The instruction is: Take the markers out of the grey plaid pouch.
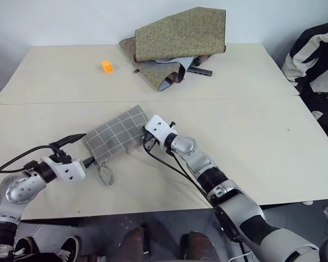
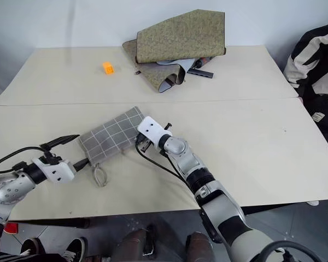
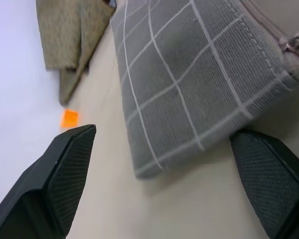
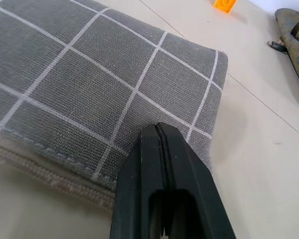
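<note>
The grey plaid pouch lies flat and slantwise on the near half of the table, its metal ring pull trailing toward me. My left gripper is open, with its black fingers spread on either side of the pouch's near-left end, and the zip edge runs along one side. My right gripper is shut, its tips over the pouch's right end by the zip seam, and I see no fabric between them. The markers are hidden.
An olive-green folded fabric case sits at the back of the table, with a small orange cube to its left. A black-and-white striped fabric hangs past the right edge. A seam crosses the table.
</note>
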`<state>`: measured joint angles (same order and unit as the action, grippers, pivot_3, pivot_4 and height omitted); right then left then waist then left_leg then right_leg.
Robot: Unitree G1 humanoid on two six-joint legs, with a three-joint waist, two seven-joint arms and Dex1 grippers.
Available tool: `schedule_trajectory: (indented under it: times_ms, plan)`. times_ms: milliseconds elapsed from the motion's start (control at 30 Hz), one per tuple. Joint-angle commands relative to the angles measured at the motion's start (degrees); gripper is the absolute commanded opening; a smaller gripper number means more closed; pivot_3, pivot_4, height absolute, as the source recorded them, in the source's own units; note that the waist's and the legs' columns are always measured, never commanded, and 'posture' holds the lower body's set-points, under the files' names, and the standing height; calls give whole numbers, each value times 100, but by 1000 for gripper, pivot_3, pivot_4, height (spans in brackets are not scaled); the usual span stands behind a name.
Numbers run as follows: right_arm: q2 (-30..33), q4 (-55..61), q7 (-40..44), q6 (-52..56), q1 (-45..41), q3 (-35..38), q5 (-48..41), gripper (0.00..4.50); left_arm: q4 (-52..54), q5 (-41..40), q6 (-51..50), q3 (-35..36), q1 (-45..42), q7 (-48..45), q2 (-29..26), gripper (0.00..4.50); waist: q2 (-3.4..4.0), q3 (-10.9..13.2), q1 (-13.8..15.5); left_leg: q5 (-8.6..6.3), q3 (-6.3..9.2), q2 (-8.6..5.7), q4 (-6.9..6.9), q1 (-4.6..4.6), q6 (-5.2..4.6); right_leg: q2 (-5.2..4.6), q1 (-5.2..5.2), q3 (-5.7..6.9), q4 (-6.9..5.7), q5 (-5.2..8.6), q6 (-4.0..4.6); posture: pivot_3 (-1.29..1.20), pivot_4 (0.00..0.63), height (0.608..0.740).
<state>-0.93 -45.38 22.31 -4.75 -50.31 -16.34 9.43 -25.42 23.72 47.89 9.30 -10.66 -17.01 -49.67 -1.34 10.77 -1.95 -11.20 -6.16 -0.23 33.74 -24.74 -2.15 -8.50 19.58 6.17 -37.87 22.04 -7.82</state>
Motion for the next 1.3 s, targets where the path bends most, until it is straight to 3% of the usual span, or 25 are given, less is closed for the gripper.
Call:
schedule_trajectory:
  times_ms: [33,367,667,800,833,900,1000,1100,1300]
  plan:
    - [-8,150,20,36,39,99,-62,20,-496,323,-146,-316,-196,212,-100,4500,1,0,6,-3,0,0,-1,4,5,0,-1,0,0,0,0,0,150,740]
    - [-54,284,118,81,84,191,-117,20,-1001,254,33,-1113,-679,28,-19,4500,19,-12,27,-1,-4,-1,-4,22,2,-6,-9,1,-7,0,0,0,150,740]
    - [-3,413,190,104,131,185,-100,0,-1096,-36,-92,-1362,-755,-169,111,1594,22,-13,29,9,-3,-2,-4,25,-15,-7,-10,1,-7,0,0,0,150,740]
    - [13,557,222,126,187,178,-100,0,-1087,-163,-179,-1416,-719,-353,162,360,77,-45,27,7,-5,-3,-5,26,-19,-8,-13,1,-6,0,0,0,150,740]
    - [25,606,253,101,207,167,-97,0,-1066,-185,-185,-1417,-707,-371,171,90,93,-55,25,6,-6,-3,-6,26,-21,-9,-13,0,-6,0,0,0,150,740]
    - [7,909,480,210,320,264,-334,0,-962,-349,-247,-1377,-669,-443,224,38,103,-61,22,5,-12,-3,-8,27,-25,-10,-17,-1,-4,0,0,0,150,740]
    - [10,1562,889,613,501,458,-814,592,-779,-620,-423,-1307,-619,-588,301,0,104,-61,25,5,-14,-3,-8,27,-26,-10,-30,-2,-5,0,0,0,150,740]
    - [164,2648,1192,1471,710,668,-1332,1636,-479,-894,-773,-1175,-553,-657,429,0,104,-61,29,4,-16,-3,-8,26,-29,-11,-32,-4,0,0,-1,0,150,740]
    - [923,5267,2289,4536,1349,632,-3173,3774,591,-1172,-1740,-1056,-391,-730,799,0,101,-62,54,-6,-10,-3,-5,25,-39,-16,-26,-7,21,0,-1,0,150,740]
